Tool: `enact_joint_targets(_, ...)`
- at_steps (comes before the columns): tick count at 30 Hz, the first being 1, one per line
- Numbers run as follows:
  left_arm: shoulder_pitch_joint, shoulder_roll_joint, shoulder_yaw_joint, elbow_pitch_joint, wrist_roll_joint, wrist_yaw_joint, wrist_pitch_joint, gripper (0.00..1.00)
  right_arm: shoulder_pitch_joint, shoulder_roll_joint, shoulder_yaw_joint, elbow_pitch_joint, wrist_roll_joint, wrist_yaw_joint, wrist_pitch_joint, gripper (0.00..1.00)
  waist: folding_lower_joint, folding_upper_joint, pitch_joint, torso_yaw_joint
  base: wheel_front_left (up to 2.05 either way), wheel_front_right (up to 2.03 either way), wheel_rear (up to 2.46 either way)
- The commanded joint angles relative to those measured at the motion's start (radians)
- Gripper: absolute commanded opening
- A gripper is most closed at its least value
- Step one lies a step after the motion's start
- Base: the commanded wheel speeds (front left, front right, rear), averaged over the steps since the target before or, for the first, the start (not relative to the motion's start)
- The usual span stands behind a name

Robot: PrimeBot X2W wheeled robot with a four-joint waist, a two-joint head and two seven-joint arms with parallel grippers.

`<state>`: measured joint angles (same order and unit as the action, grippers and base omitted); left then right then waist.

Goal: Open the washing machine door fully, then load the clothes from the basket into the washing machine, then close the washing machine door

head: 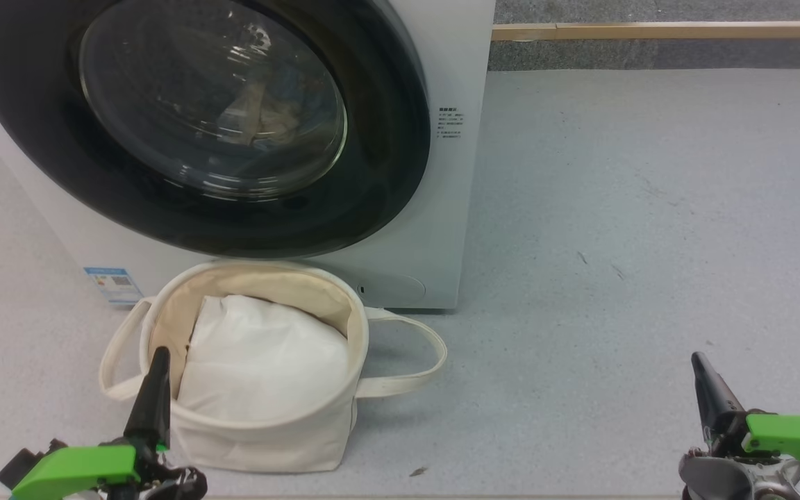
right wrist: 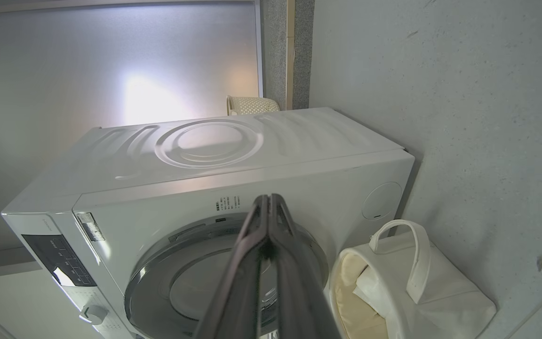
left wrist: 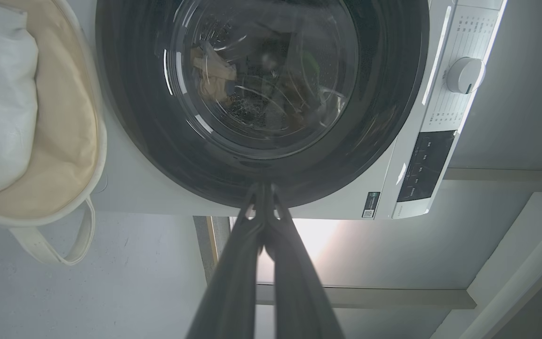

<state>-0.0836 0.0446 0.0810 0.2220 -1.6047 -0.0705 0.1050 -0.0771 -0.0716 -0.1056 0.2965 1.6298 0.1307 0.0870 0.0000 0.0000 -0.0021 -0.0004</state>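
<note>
1. The washing machine door (head: 198,125) is shut. Its glossy black rim lies flush against the front of the white washing machine (head: 459,208), which takes up the upper left of my head view.
2. Through the bulging glass I see the clothes (left wrist: 212,77) as a crumpled pale-tan bundle inside the drum. Reflections blur any finer detail.
3. On the machine's front panel, a small printed label (head: 450,123) sits to the right of the door and a blue sticker (head: 114,283) sits at the lower left corner. In my left wrist view a round white dial (left wrist: 464,75) sits on the control strip.
4. The basket (head: 261,437) stands upright on the floor (head: 650,243), directly in front of the machine and below the door. Its soft cream sides are open at the top, and one loop handle (head: 414,354) hangs out on each side.
5. Plain white padding (head: 261,368) lies inside the basket.
6. The left end effector (head: 159,357) is closed and grips nothing, with its two dark fingers pressed together. In my head view its tip overlaps the basket's near left rim, but I cannot tell whether it touches the fabric.
7. The right end effector (head: 700,362) is also closed and empty. It is over bare floor, well apart from the basket and the machine.
</note>
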Motion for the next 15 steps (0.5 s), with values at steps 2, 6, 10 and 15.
enact_joint_targets(2,-0.022,0.006,0.035,-0.039,-0.003,0.000,0.008,0.00,-0.047,-0.006,0.026,-0.039,0.009,0.000,-0.001,0.00,0.0000,0.0000,0.000,0.000,0.00,0.00,0.00)
enact_joint_targets(6,-0.022,0.006,0.035,-0.039,-0.003,0.000,0.008,0.00,-0.047,-0.008,0.027,-0.039,0.010,0.000,-0.002,0.00,0.0000,0.0000,0.000,0.000,0.00,0.00,0.00)
enact_joint_targets(10,-0.022,0.006,0.035,-0.039,-0.003,0.000,0.008,0.00,-0.047,-0.009,0.029,-0.039,0.012,0.000,-0.003,0.00,0.0000,0.0000,0.000,0.000,0.00,0.00,0.00)
enact_joint_targets(15,-0.022,0.006,0.035,-0.039,-0.003,0.000,0.008,0.00,-0.047,-0.010,0.031,-0.040,0.013,0.000,-0.005,0.00,0.0000,0.0000,0.000,0.000,0.00,0.00,0.00)
